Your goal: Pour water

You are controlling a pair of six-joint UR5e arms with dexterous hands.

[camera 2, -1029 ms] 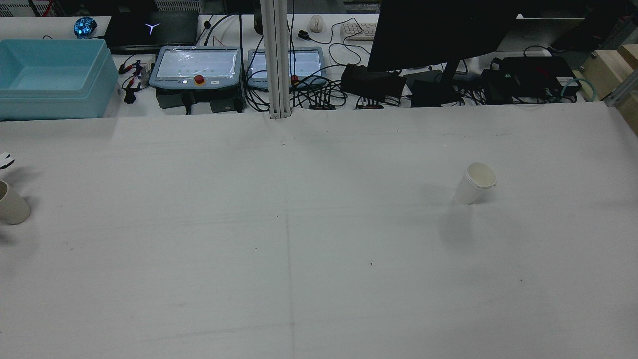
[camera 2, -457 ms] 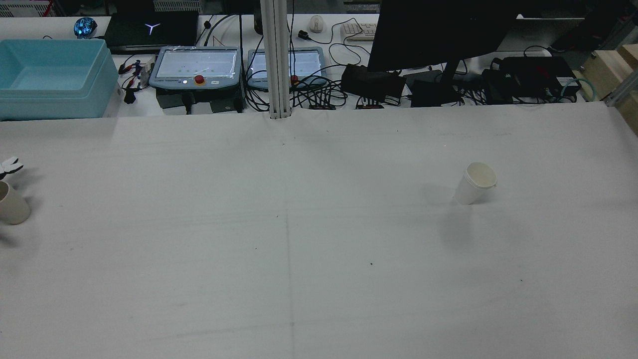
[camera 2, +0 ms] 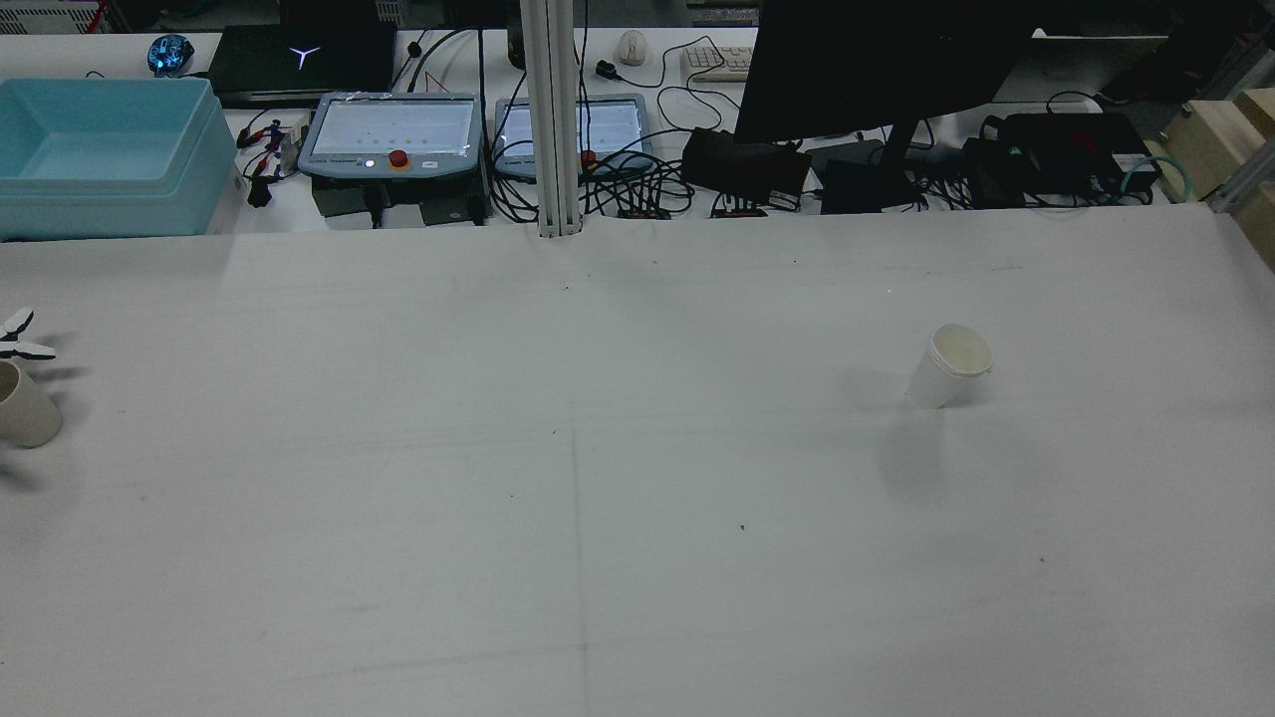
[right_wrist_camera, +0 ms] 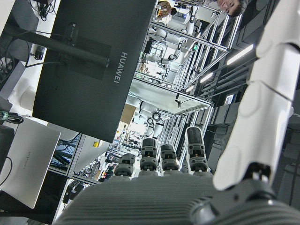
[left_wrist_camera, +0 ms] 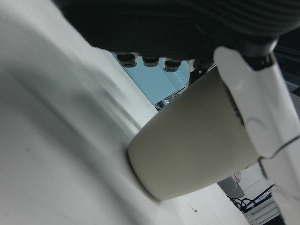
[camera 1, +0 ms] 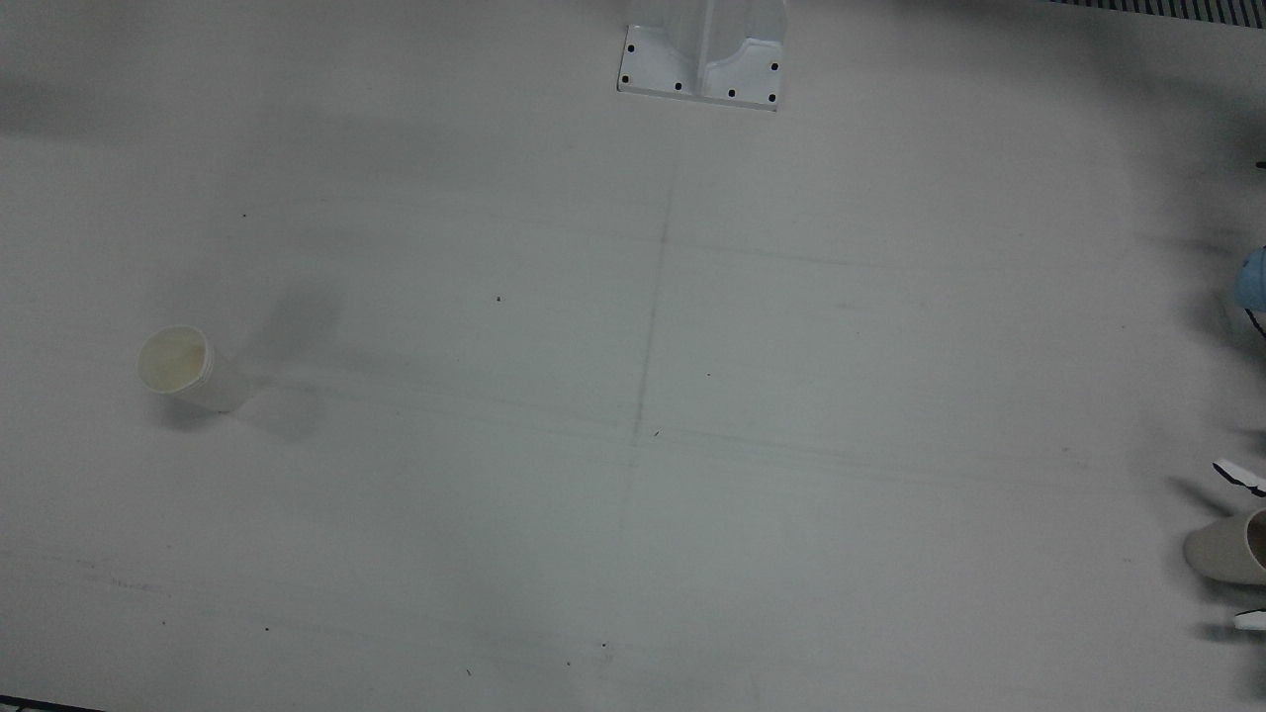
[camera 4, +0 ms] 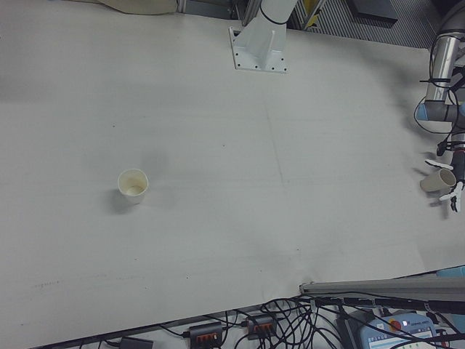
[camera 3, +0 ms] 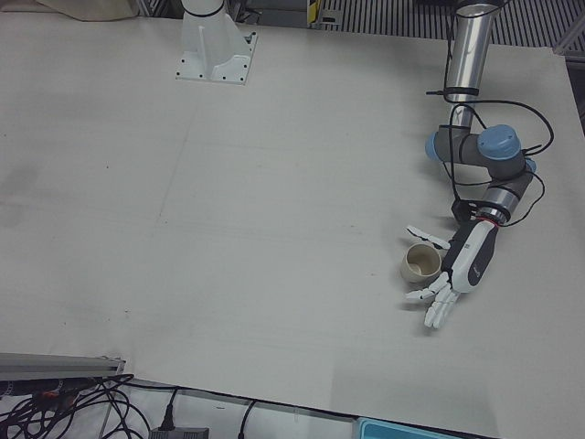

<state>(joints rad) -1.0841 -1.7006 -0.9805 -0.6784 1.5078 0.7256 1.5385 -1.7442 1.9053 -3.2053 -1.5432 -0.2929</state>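
Note:
A beige cup [camera 3: 422, 263] stands upright well in from the table's edge on my left side, also seen in the rear view [camera 2: 25, 408] and the front view [camera 1: 1226, 549]. My left hand [camera 3: 455, 270] is open around it, thumb on one side and spread fingers on the other. In the left hand view the cup [left_wrist_camera: 197, 140] fills the palm's front, with a white finger [left_wrist_camera: 253, 108] lying across its side. A white paper cup [camera 2: 951, 365] stands alone on my right half [camera 1: 183, 368]. My right hand [right_wrist_camera: 187, 187] shows only in its own view, fingers stretched, holding nothing, facing a monitor.
A light blue bin [camera 2: 100, 149], two teach pendants [camera 2: 393, 134], a frame post [camera 2: 553, 119], a dark monitor [camera 2: 877, 70] and cables line the far side of the table. A white pedestal base [camera 1: 702, 54] is bolted at the robot side.
My left hand's fingertips have crept further to the right past the beige cup in the rear view. Both cups stay where they were.

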